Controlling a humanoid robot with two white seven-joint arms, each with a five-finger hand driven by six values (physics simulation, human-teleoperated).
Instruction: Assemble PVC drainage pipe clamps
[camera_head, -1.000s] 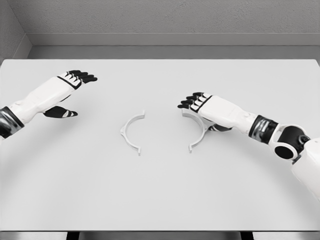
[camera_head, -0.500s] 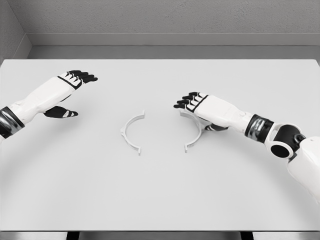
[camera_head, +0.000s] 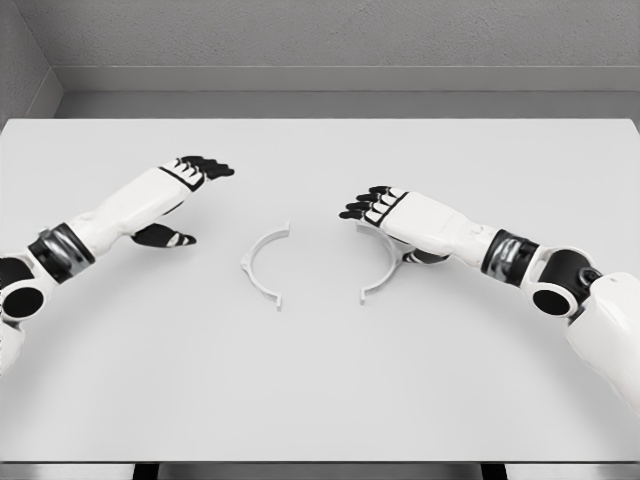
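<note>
- Your work surface is a wide, pale grey table (camera_head: 320, 390); a grey textured wall (camera_head: 320, 35) runs behind its far edge.
- Two thin white half-ring PVC clamp pieces lie flat near the table's middle, well apart from each other, open sides facing one another.
- The left white clamp half (camera_head: 262, 265) sits alone, nothing touching it. Its curve bulges toward your left, with small tabs at both ends.
- The right white clamp half (camera_head: 383, 272) bulges toward your right. Its far end and part of the arc are hidden under the right hand; only the lower arc and near tab show clearly.
- Your right hand (camera_head: 400, 218), white with black fingers (camera_head: 365, 204), lies palm down over the far part of that clamp half. The fingers are held close together and slightly bent, pointing left toward the gap between the halves. The thumb is tucked beneath; you cannot tell whether it presses the plastic or grips it.
- Your left hand (camera_head: 175, 195) is to the left of the left clamp half, near but apart from it. Its fingers are together and extended, the black thumb (camera_head: 165, 237) spread out below, holding nothing.
- Between the two halves the table is bare.
</note>
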